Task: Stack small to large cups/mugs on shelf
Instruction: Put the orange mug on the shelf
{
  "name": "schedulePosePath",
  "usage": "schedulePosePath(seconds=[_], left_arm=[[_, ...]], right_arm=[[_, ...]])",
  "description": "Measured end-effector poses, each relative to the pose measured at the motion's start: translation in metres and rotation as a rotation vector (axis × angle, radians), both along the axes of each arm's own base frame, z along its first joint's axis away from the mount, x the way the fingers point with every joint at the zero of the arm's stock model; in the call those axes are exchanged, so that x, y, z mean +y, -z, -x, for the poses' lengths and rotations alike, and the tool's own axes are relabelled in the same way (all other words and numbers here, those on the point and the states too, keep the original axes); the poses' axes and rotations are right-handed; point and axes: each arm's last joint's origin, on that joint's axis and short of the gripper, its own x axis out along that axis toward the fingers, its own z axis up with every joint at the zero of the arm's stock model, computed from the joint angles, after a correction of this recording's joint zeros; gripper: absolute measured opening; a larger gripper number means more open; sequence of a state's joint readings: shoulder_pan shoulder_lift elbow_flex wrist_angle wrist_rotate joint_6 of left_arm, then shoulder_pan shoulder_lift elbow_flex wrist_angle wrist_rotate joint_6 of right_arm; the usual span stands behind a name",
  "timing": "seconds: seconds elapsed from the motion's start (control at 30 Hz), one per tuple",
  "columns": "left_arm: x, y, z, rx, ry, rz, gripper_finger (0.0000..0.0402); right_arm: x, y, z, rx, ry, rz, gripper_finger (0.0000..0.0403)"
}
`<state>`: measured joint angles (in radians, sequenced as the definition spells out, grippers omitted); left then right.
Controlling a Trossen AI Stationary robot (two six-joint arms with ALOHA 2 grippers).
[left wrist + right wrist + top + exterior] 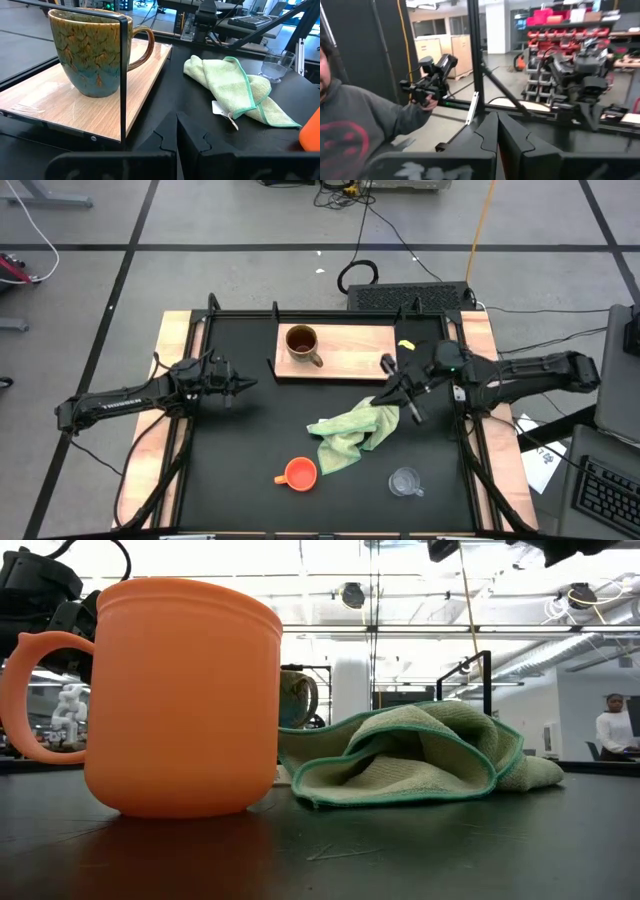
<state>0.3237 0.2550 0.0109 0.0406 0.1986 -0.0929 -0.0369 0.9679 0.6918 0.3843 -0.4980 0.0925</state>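
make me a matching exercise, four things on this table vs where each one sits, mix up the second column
Things:
1. brown mug
2. orange cup
3. clear glass cup
4. green cloth

Places:
A. on the black tabletop near its front edge, on the right arm's side
B. crumpled on the tabletop, between the shelf and the two small cups
C. upright on the wooden shelf, toward its left end
D. on the tabletop near its front edge, left of the glass cup

Pairs: 1-C, 2-D, 3-A, 4-B

Orange cup [185, 700] hides most of the brown mug [298, 697] — low view.
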Motion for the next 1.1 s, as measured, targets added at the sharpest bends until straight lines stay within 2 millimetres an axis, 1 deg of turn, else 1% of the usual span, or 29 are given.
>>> schedulePosePath(seconds=[0.17, 0.4, 0.57, 0.73, 0.9, 1.1], left_arm=[[0.000, 0.000, 0.000, 0.000, 0.000, 0.001, 0.0003], [0.000, 0.000, 0.000, 0.000, -0.001, 0.003, 0.0003], [0.000, 0.000, 0.000, -0.001, -0.001, 0.003, 0.0003], [0.000, 0.000, 0.000, -0.002, -0.003, 0.011, 0.0003], [0.000, 0.000, 0.000, -0.002, -0.008, 0.014, 0.0003], [0.000, 0.000, 0.000, -0.003, -0.010, 0.020, 0.0003]], right_arm=[[0.013, 0.002, -0.022, 0.050, -0.056, 0.000, 0.0000], [0.033, -0.003, -0.045, 0.066, -0.125, 0.027, 0.0000], [0.046, -0.007, -0.059, 0.046, -0.079, 0.072, 0.0000], [0.054, -0.002, -0.078, 0.104, -0.070, 0.089, 0.0000], [0.057, 0.012, -0.101, 0.205, -0.070, 0.075, 0.0000], [0.061, 0.022, -0.124, 0.282, -0.073, 0.085, 0.0000]])
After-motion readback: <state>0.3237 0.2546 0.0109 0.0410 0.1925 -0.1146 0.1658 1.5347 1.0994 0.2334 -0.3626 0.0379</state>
